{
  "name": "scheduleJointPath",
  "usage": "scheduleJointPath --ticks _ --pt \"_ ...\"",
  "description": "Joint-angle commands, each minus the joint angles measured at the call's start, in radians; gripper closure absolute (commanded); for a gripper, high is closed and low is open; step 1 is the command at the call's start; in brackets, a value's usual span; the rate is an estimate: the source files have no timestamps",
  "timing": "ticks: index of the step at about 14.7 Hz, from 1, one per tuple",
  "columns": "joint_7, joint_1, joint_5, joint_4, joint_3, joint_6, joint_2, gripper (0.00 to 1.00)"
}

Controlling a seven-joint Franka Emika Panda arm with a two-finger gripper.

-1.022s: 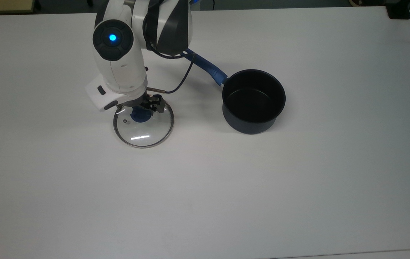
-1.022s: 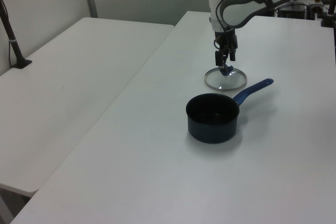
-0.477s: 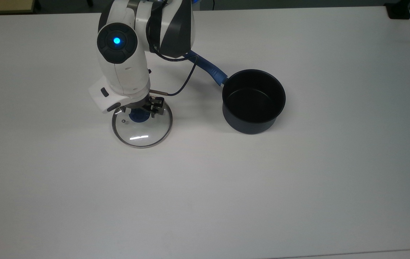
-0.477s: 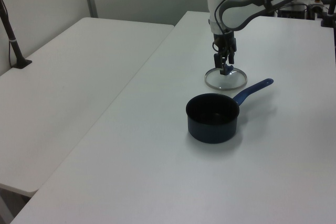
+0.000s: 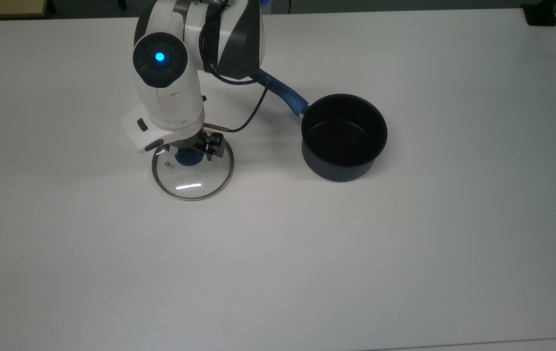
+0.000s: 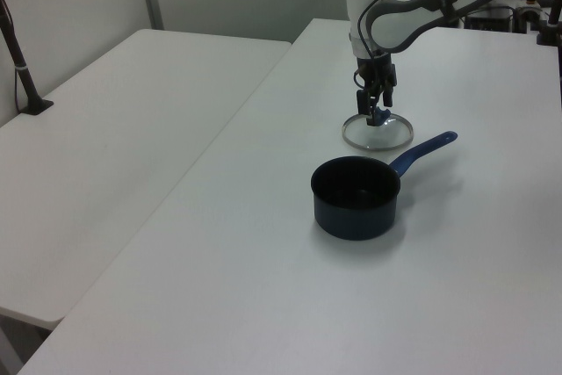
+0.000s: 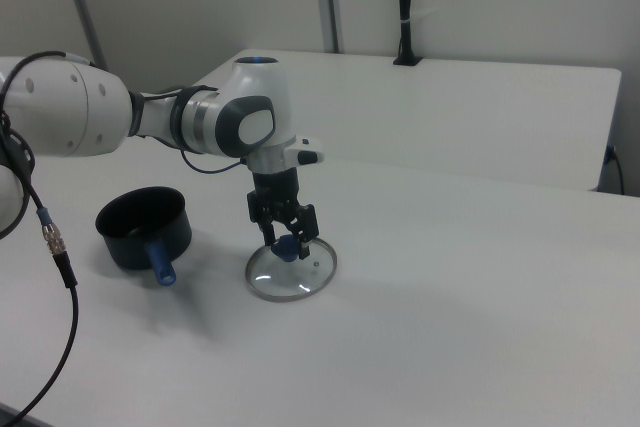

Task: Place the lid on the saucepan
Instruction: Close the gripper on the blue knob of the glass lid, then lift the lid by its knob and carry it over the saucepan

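The lid (image 5: 193, 183), clear glass with a metal rim and a blue knob (image 5: 188, 157), lies flat on the white table (image 5: 355, 268). My gripper (image 5: 193, 149) points straight down over the lid's centre and is open, one finger on each side of the knob, as the right view shows at the gripper (image 7: 288, 239) and lid (image 7: 291, 277). The saucepan (image 5: 337, 170), dark with a blue handle (image 5: 282, 92), stands upright and uncovered to the top view's right of the lid. The left view has the saucepan (image 6: 356, 206) nearer the camera than the lid (image 6: 378, 136) and gripper (image 6: 376, 111).
A second white table (image 6: 114, 129) adjoins on the left view's left. A black post (image 7: 403, 7) stands at the back in the right view. A dark cable (image 5: 248, 117) loops from the wrist above the table between lid and pan handle.
The gripper has sunk a little lower around the lid's knob over the last second, and the wrist shifted slightly. The saucepan has stayed put.
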Motion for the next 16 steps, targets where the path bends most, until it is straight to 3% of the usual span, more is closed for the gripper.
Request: scheduleJointPath --ticks 1,3,5,9,14,16 --pt "0.019 0.012 0.014 -0.009 -0.006 0.034 0.000 0.22" --pt "0.019 0.017 0.014 -0.009 -0.006 0.034 0.001 0.30" --pt "0.019 0.017 0.014 -0.009 -0.006 0.033 0.000 0.45" --pt "0.019 0.015 0.014 -0.009 -0.006 0.020 -0.009 0.59" --pt "0.019 0.015 0.014 -0.002 -0.009 0.002 -0.035 0.65" --pt "0.011 0.012 0.015 0.052 -0.013 -0.100 -0.054 0.66"
